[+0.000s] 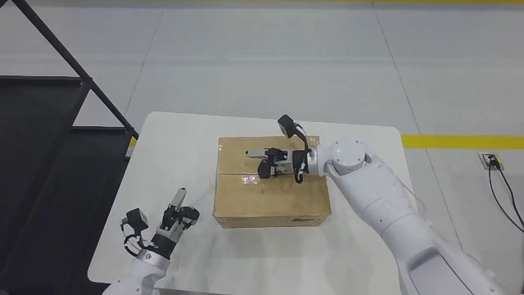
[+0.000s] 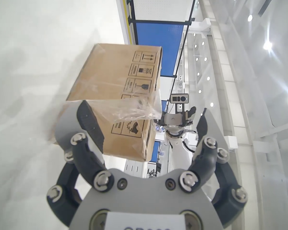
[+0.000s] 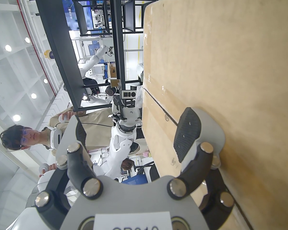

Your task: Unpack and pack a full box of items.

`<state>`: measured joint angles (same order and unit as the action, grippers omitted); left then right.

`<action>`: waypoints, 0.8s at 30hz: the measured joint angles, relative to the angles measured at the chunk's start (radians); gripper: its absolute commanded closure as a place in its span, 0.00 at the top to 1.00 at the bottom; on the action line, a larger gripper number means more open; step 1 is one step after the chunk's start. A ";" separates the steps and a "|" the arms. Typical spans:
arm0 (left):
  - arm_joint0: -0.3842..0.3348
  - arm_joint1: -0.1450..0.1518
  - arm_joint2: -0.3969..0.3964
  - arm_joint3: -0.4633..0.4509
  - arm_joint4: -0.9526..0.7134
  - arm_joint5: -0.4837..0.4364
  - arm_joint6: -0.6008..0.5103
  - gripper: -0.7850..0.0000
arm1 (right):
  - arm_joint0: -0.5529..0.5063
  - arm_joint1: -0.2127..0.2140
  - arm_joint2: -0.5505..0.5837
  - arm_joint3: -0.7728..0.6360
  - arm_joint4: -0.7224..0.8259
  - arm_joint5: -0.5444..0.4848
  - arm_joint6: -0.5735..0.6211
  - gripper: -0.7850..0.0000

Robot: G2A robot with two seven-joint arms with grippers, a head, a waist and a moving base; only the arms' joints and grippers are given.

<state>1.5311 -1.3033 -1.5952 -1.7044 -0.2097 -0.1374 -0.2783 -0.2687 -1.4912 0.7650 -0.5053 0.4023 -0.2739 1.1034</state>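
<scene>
Your box (image 1: 272, 182) sits shut in the middle of the table (image 1: 172, 147), both top flaps down and meeting at a seam (image 3: 158, 104) across the lid. A strip of clear tape (image 2: 136, 108), wrinkled and partly loose, hangs over the side of the box that faces the left arm.

The right gripper (image 1: 260, 161) is over the lid, near the seam, with its jaws spread wide and nothing between them. One pad (image 3: 187, 132) lies close against the cardboard just beside the seam, but you cannot tell whether it touches.

The left gripper (image 1: 182, 206) is well apart from the box, out past its near-left corner above bare tabletop. It points toward the taped side, jaws wide apart and empty.
</scene>
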 measured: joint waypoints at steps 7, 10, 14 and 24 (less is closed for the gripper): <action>0.034 0.011 -0.077 -0.019 0.030 0.016 0.001 1.00 | 0.004 -0.005 0.007 0.005 -0.008 0.003 0.008 1.00; 0.045 0.014 -0.112 -0.026 0.021 0.015 0.018 1.00 | 0.006 -0.007 0.011 0.011 -0.012 0.003 0.013 1.00; 0.065 0.016 -0.126 -0.057 -0.009 -0.005 -0.018 1.00 | 0.009 -0.011 0.015 0.018 -0.013 0.001 0.018 1.00; 0.091 0.032 -0.033 -0.082 0.042 -0.097 -0.350 1.00 | 0.017 -0.016 0.029 0.037 -0.022 -0.002 0.020 1.00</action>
<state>1.6220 -1.2713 -1.6281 -1.7867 -0.1679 -0.2345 -0.6279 -0.2522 -1.5077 0.7943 -0.4684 0.3806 -0.2756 1.1229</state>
